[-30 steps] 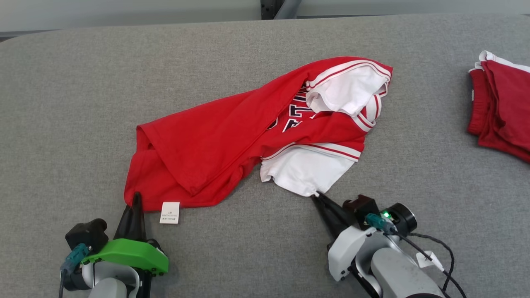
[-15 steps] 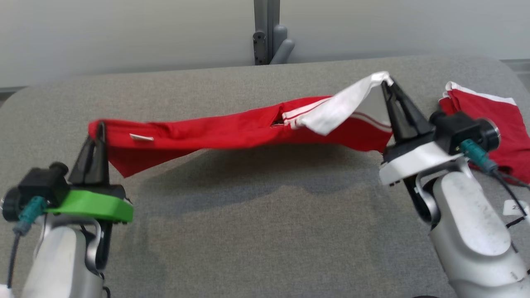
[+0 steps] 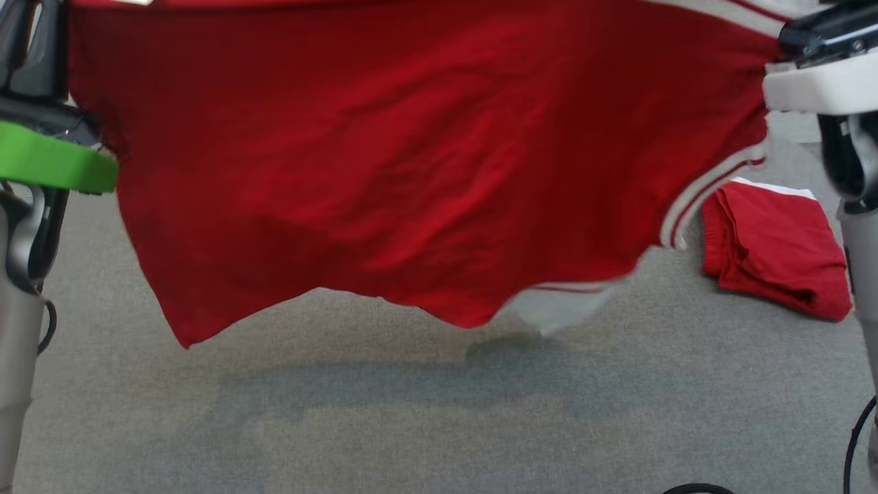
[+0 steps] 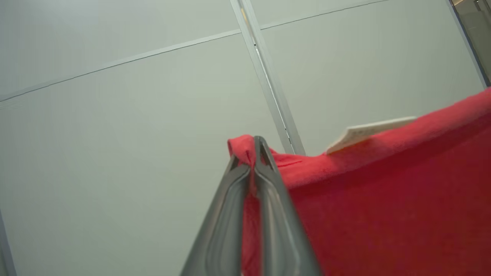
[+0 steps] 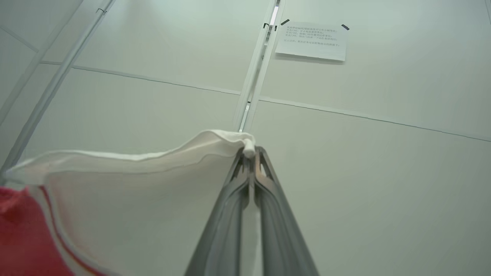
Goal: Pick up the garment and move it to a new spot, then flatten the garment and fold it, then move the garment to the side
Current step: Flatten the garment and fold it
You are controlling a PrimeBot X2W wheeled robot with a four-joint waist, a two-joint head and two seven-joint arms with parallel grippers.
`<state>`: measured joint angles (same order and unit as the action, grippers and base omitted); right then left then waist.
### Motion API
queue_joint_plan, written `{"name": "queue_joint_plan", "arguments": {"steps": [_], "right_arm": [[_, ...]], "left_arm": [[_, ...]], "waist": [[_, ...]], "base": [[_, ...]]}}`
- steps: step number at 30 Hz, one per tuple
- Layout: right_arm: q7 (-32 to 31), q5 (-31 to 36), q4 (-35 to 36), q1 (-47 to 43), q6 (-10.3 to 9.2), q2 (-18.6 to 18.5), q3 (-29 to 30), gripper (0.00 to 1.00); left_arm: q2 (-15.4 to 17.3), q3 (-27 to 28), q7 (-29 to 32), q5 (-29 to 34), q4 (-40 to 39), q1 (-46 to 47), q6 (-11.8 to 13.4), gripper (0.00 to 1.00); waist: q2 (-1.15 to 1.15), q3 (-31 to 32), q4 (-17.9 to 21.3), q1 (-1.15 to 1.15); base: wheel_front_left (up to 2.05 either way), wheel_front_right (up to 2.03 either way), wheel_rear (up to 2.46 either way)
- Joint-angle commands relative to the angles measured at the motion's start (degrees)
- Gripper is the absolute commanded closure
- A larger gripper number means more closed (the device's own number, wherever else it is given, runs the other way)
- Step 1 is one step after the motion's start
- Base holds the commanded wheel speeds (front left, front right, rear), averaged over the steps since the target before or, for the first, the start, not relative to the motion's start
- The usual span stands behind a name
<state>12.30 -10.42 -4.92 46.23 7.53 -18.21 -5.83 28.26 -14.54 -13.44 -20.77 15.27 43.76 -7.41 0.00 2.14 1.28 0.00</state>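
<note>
The garment [image 3: 411, 171] is a red jersey with white, red-striped sleeves, and it hangs spread in the air above the grey table [image 3: 439, 418]. In the left wrist view my left gripper [image 4: 255, 143] is shut on a red corner of the garment [image 4: 383, 199], beside a white label [image 4: 368, 132]. My right gripper [image 5: 251, 151] pinches the edge of a white sleeve [image 5: 153, 184], shut on it. The head view catches the green left wrist [image 3: 48, 161] at the left edge and the white right wrist [image 3: 823, 82] at the right edge, fingertips above that view's top.
A folded red garment with white trim [image 3: 775, 247] lies on the table at the right. A pale panelled wall [image 5: 383, 161] with a taped paper notice [image 5: 311, 41] stands behind. A dark cable [image 3: 857, 425] runs by the lower right corner.
Both grippers have lifted the garment from the table and raised it high, pulling it apart so that it hangs spread. The head camera has also shifted.
</note>
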Motion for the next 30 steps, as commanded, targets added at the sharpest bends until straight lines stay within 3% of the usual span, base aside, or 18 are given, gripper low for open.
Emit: {"name": "queue_joint_plan", "arguments": {"steps": [1, 7, 13, 17, 22, 26, 30], "right_arm": [[-1.2, -0.7, -0.3, 1.5, -0.09, -0.6, -0.2, 1.0], [-4.6, -0.6, -3.8, 7.8, -0.09, -2.7, -1.8, 1.0], [-4.6, 2.8, -14.6, 20.9, -0.1, -3.8, -3.7, 1.0], [-3.0, 11.1, -22.5, 33.8, -0.11, -5.7, -5.5, 1.0], [0.1, 17.8, -30.0, 46.2, -0.1, -3.3, -1.3, 1.0], [1.8, 20.8, -34.2, 49.2, -0.1, -2.2, 1.2, 1.0], [2.7, 20.4, -37.1, 45.1, -0.1, -2.3, 0.9, 1.0]], "left_arm": [[0.2, -0.9, 0.8, -0.9, 1.1, 2.1, -0.1, 1.0], [1.0, -5.3, 2.4, -0.3, 4.7, 9.6, 0.0, 1.0], [0.0, -9.1, 2.6, 2.7, 13.3, 22.0, 0.0, 1.0], [0.9, -11.1, 1.2, 7.6, 18.0, 34.7, 0.0, 1.0], [-0.1, -12.2, -1.0, 11.0, 22.4, 46.8, 0.1, 1.0], [-1.6, -11.7, -1.7, 9.7, 24.4, 48.3, 0.1, 1.0], [-2.1, -9.5, -1.7, 6.8, 24.5, 42.2, 0.0, 1.0]], "waist": [[0.0, -1.7, -0.1, 0.0], [0.0, -9.6, -0.5, 0.0], [0.0, -22.2, -0.6, 0.0], [0.0, -28.9, -0.1, 0.0], [0.0, -32.7, 1.0, 0.0], [0.0, -34.0, 1.5, 0.0], [0.0, -35.2, 1.9, 0.0]], "base": [[0.0, 0.0, 0.0], [0.0, 0.0, 0.0], [0.0, 0.0, 0.0], [0.0, 0.0, 0.0], [0.0, 0.0, 0.0], [0.0, 0.0, 0.0], [0.0, 0.0, 0.0]]}}
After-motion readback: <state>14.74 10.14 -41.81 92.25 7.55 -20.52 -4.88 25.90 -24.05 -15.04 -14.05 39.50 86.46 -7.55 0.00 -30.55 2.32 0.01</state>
